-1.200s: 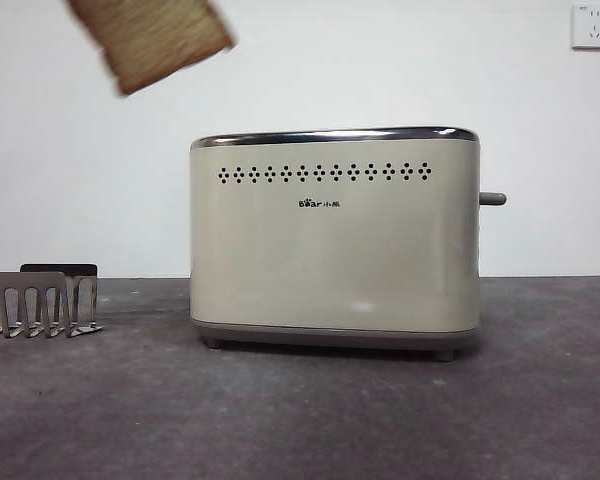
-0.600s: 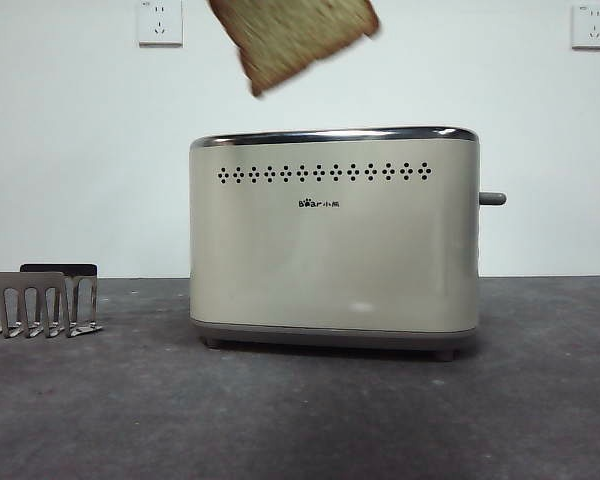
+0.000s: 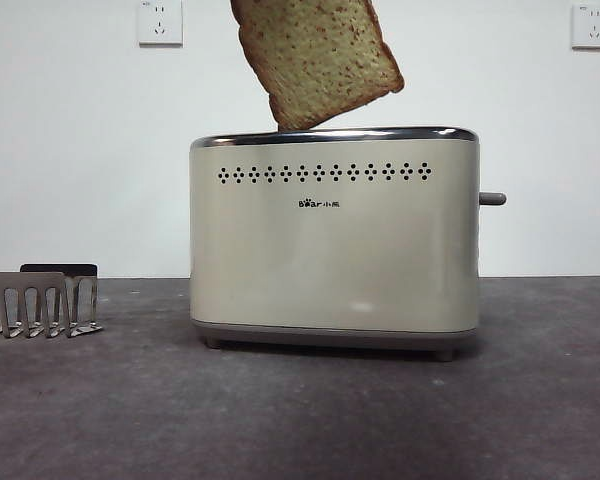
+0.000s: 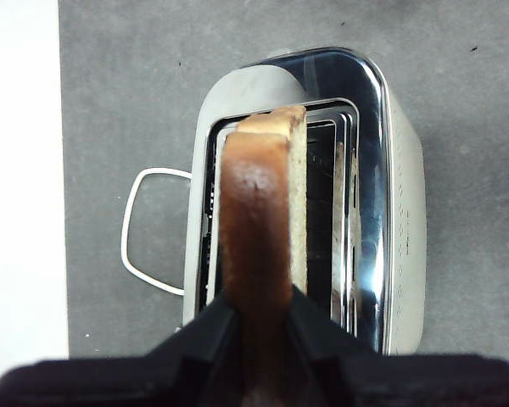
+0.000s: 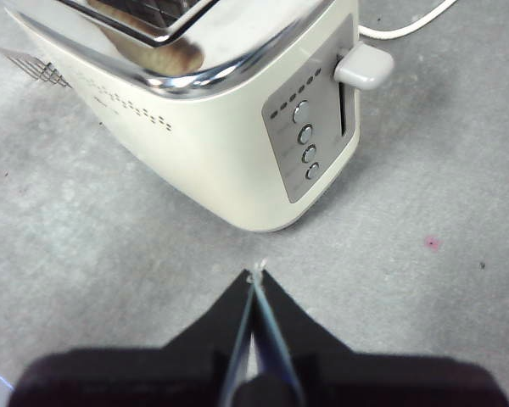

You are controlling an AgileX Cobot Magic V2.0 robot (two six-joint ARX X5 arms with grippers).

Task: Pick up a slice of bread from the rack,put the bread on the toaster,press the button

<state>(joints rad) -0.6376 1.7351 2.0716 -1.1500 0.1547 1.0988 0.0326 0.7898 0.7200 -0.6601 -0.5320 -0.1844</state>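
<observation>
1. Far over on the left of the dark table (image 3: 300, 420), the rack (image 3: 40, 301) stands low and grey with its prongs upright, well apart from the toaster.
2. On the wall behind, a white socket (image 3: 160, 22) sits high up, with a second socket (image 3: 592, 25) off to the right.
3. The slice of bread (image 3: 318, 58) hangs tilted in the air above the toaster (image 3: 335, 240), its lowest corner right at the chrome top, left of the middle.
4. From the left arm's camera, the left gripper (image 4: 256, 322) has its two black jaws pinched on the crust of the slice, which points edge-on at one of the slots in the toaster's top.
5. A white cord (image 4: 144, 233) loops on the table by the toaster's far side.
6. The button (image 3: 492, 199) juts out from the toaster's right end, untouched.
7. The right gripper (image 5: 256, 280) hovers near that end, above the table, its jaws pressed together on nothing; its camera looks on the lever and the row of round knobs (image 5: 305, 146) beside it.
</observation>
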